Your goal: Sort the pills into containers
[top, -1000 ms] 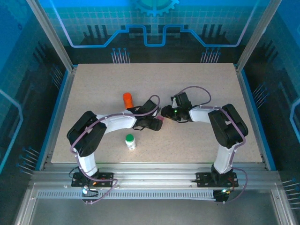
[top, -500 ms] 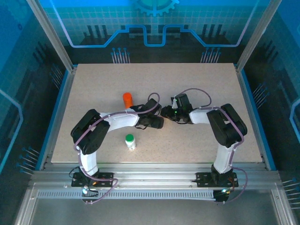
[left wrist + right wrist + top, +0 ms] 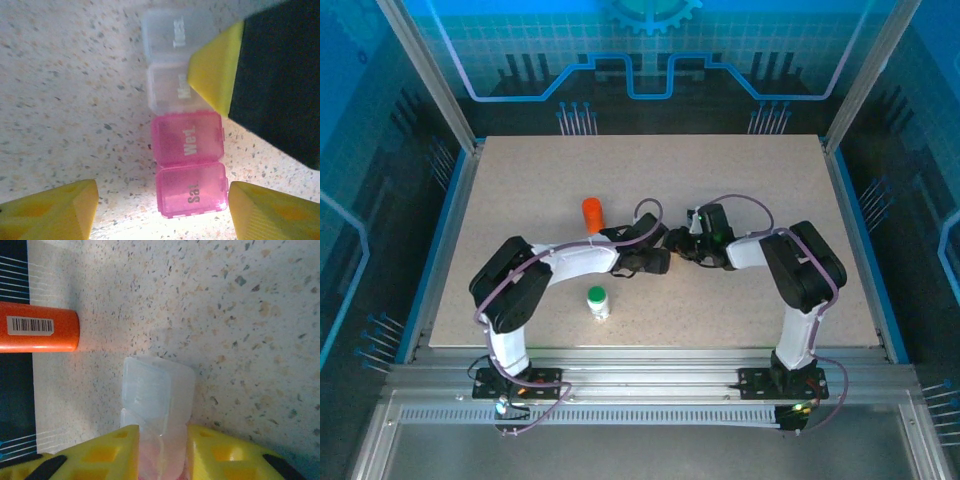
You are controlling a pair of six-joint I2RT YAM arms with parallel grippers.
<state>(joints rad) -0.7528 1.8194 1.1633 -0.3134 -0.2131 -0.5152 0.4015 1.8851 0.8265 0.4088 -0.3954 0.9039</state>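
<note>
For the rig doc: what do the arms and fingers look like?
Left arm and right arm: white link shells, bulky black joint housings, and a purplish cable looped along each. The fingers are yellow wedges on black mounts.

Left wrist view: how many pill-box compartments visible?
4, in one row: clear "Tues" at top, a clear one below, partly under a yellow fingertip, then pink "Wed", pink "Sat" lowest. More may be hidden.
</note>
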